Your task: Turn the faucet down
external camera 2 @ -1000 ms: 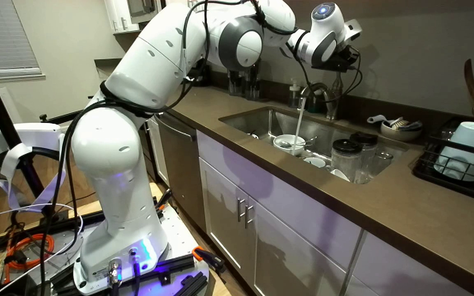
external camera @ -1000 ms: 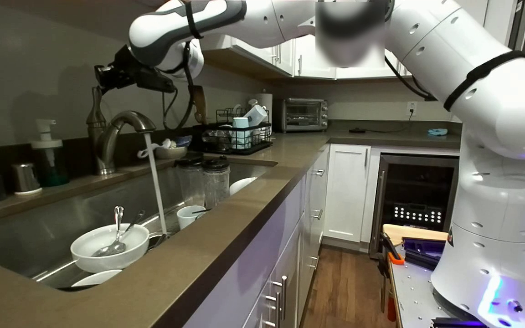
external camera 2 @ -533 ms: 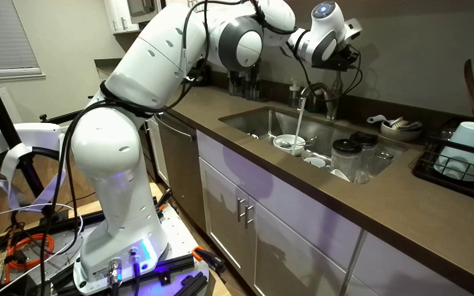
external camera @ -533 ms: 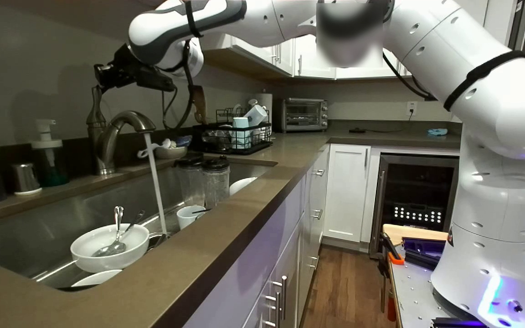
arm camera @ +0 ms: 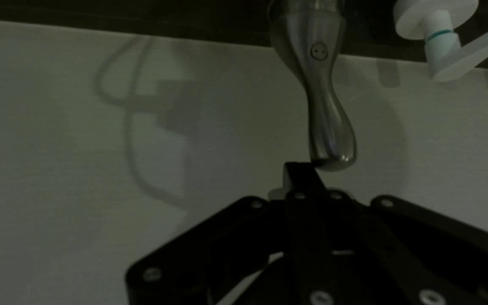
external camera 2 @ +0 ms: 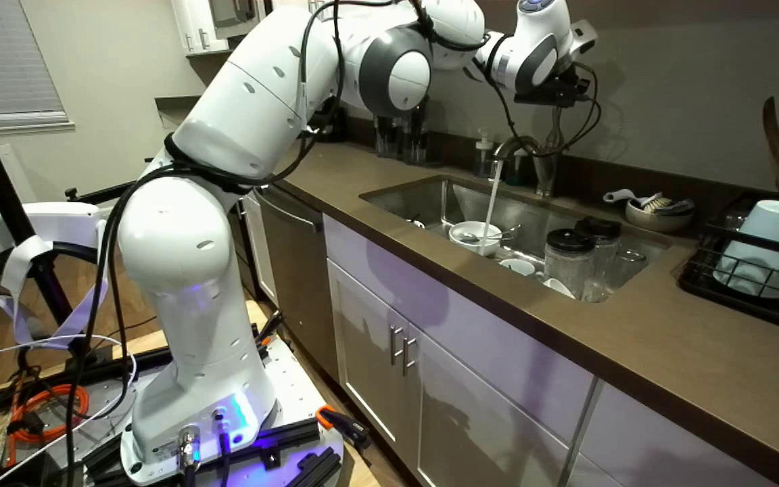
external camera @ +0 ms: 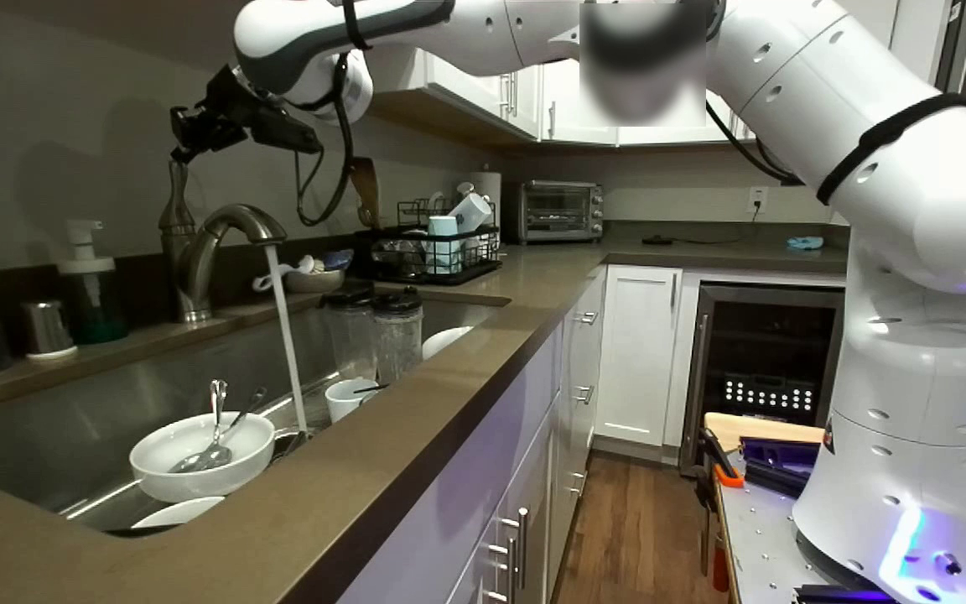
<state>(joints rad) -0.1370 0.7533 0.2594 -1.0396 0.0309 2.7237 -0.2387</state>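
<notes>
Before a plain grey wall [external camera: 38,109], a large white robot arm [external camera 2: 193,284] arched up and reached over a long brown counter [external camera 2: 687,352], whose thick front edge ran below the raised joints. Set into that counter was a steel sink [external camera: 106,403], with open room spreading above its rim. A black dish rack [external camera: 445,278] stood farther along the counter, well apart from the arm's wrist.

From the narrow ledge [external camera: 139,340] between sink and wall rose the faucet [external camera: 196,264], brushed steel, its arched spout [external camera: 244,218] leaning out over the sink and pouring a straight stream of water [external camera: 286,335]. Directly above the faucet's lever [external camera: 179,201], the dark claw [arm camera: 300,169] slanted down toward the wall at the arm's end, clenched, its fingers drawn tightly together. The wall rose behind it, and free space lay on the sink side, where a black cable [external camera: 347,155] hung in a loop beside the wrist. A white bowl [external camera: 173,485] sat in the sink near the falling water, well below the claw. The lever itself stood upright, its rounded tip just under the fingertips; in the wrist view the two overlapped at the edge, but whether they touched could not be told. Near the lever in that same view, apart from the claw, was the top of a white soap pump [arm camera: 443,55]
</notes>
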